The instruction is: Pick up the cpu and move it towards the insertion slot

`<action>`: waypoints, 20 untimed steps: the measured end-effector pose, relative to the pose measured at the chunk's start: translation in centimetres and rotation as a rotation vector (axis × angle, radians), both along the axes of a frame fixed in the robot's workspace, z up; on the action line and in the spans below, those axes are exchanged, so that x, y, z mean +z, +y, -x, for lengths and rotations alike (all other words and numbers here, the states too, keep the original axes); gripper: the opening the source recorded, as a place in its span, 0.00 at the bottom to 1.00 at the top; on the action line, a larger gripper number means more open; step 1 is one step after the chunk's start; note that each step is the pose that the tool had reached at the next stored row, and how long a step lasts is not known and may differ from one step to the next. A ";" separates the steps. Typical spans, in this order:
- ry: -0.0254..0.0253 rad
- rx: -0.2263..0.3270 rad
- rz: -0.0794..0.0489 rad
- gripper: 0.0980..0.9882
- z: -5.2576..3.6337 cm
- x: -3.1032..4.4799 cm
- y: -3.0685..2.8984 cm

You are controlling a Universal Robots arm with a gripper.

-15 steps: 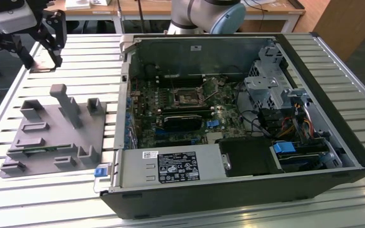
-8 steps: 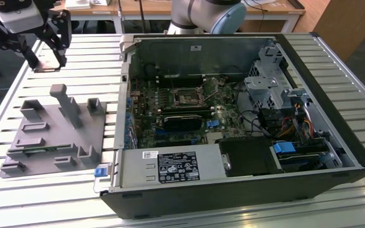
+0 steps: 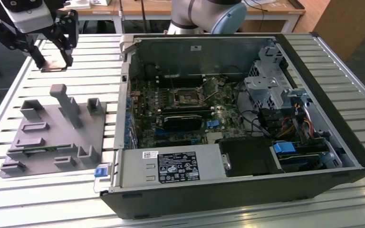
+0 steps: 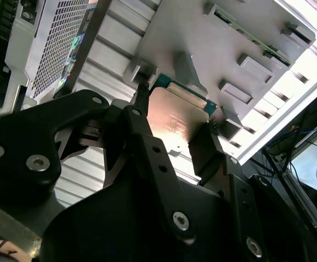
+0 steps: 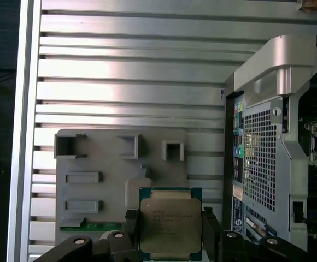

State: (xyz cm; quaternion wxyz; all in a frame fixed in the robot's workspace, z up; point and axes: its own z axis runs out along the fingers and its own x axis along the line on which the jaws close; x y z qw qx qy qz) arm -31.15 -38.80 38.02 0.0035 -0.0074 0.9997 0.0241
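Note:
The cpu [image 5: 169, 224] is a flat square chip with a silvery top and a green edge, and it sits between my two black fingers [image 5: 130, 225]. My gripper [image 5: 169, 228] is shut on its opposite sides. In the second wrist view the cpu [image 4: 172, 123] reflects light between the fingertips of the gripper [image 4: 174, 124]. In the exterior view the gripper [image 3: 53, 64] hangs high over the slatted table at the view's far left, with the cpu [image 3: 54, 68] a pale sliver at its tips. The black square socket [image 3: 187, 97] lies on the motherboard inside the open case.
A grey fixture plate [image 3: 49, 137] with raised posts lies below the gripper, holding a green memory strip [image 3: 40, 150]. The open computer case [image 3: 169, 166] lies on its side on the slatted metal table [image 3: 93, 52]. The case's perforated back panel [image 5: 259, 158] is beside the plate [image 5: 109, 174].

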 end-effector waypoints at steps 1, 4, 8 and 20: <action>0.0001 0.000 0.000 0.50 -0.16 0.00 0.01; 0.0000 0.000 0.000 0.50 -0.61 0.00 0.03; 0.0000 0.000 0.000 0.50 -1.23 0.00 0.06; 0.0000 0.000 0.000 0.50 -2.98 0.00 0.12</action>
